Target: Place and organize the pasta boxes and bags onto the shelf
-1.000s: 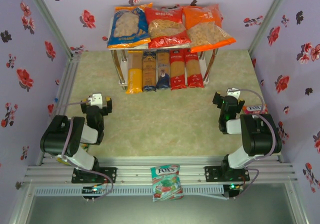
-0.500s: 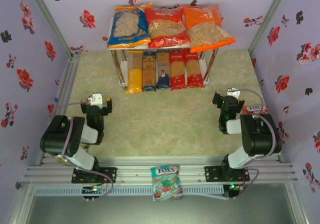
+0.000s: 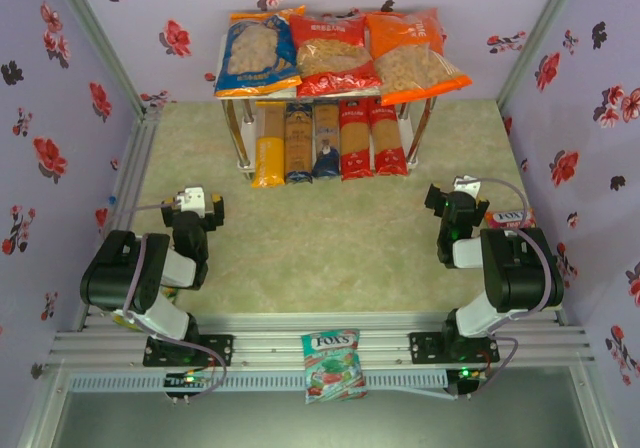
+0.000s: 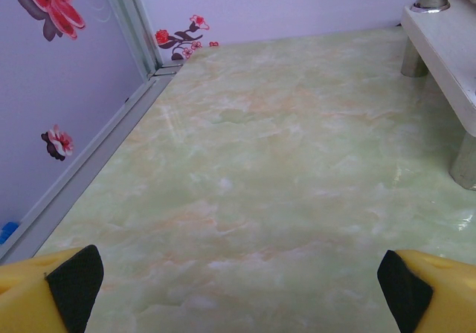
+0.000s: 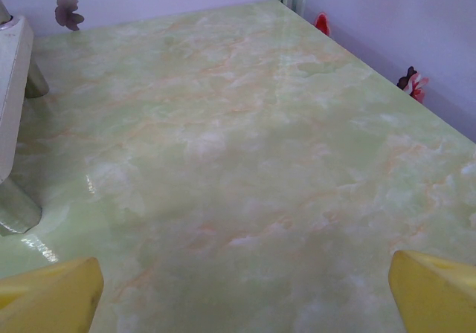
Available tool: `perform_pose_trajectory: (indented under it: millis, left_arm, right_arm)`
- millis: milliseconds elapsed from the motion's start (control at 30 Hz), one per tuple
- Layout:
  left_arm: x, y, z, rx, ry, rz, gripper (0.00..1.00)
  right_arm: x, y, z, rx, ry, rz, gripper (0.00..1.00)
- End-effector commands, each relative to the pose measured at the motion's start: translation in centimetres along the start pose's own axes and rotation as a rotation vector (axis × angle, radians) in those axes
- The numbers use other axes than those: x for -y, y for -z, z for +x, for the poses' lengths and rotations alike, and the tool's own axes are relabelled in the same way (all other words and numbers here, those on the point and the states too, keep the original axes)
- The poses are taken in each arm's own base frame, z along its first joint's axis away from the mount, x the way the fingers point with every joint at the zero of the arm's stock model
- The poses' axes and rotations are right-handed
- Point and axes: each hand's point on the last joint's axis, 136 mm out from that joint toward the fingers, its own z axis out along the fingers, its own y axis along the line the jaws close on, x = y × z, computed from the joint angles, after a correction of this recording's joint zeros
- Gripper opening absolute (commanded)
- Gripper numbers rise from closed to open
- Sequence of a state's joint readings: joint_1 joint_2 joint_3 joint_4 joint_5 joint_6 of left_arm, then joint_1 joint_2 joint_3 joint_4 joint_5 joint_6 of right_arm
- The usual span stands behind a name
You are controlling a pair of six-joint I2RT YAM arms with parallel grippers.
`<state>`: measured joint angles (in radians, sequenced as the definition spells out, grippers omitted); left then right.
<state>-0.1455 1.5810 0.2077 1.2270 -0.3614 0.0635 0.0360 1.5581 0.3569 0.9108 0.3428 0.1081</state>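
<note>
The shelf (image 3: pixel 243 167) stands at the back of the table. On its top board lie the blue bag (image 3: pixel 257 55), the red bag (image 3: pixel 331 54) and the orange bag (image 3: pixel 411 56) side by side. Its lower board holds the five pasta boxes in a row: yellow (image 3: pixel 268 155), two dark blue (image 3: pixel 298 148) (image 3: pixel 325 144), two red (image 3: pixel 354 144) (image 3: pixel 386 140). My left gripper (image 3: pixel 196 208) rests folded near the left base, open, its yellow fingertips (image 4: pixel 52 288) wide apart over bare tabletop. The right gripper (image 3: pixel 452 204) is likewise folded back and open, nothing between its fingertips (image 5: pixel 435 296).
A FOX'S candy bag (image 3: pixel 331 363) lies on the front rail between the arm bases, another (image 3: pixel 508 218) beside the right arm. A shelf leg (image 4: pixel 467 162) and board edge (image 4: pixel 446 47) show at the right of the left wrist view. Floral walls enclose the table.
</note>
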Motion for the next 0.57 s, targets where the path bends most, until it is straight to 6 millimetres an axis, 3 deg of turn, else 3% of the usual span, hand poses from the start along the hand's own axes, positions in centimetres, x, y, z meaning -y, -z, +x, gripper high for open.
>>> perform_pose_trajectory:
  millis: [0,533]
  left_arm:
    - [-0.14,-0.28,-1.17,0.039,0.0,-0.004,1.0]
    - [-0.38,-0.99,-1.08,0.006,0.008,-0.014,1.0]
  right_arm:
    - [-0.18,-0.1,-0.72,0.02,-0.016,-0.004,0.99]
    - [-0.15,-0.11,-0.72,0.02,-0.016,-0.004,0.99]
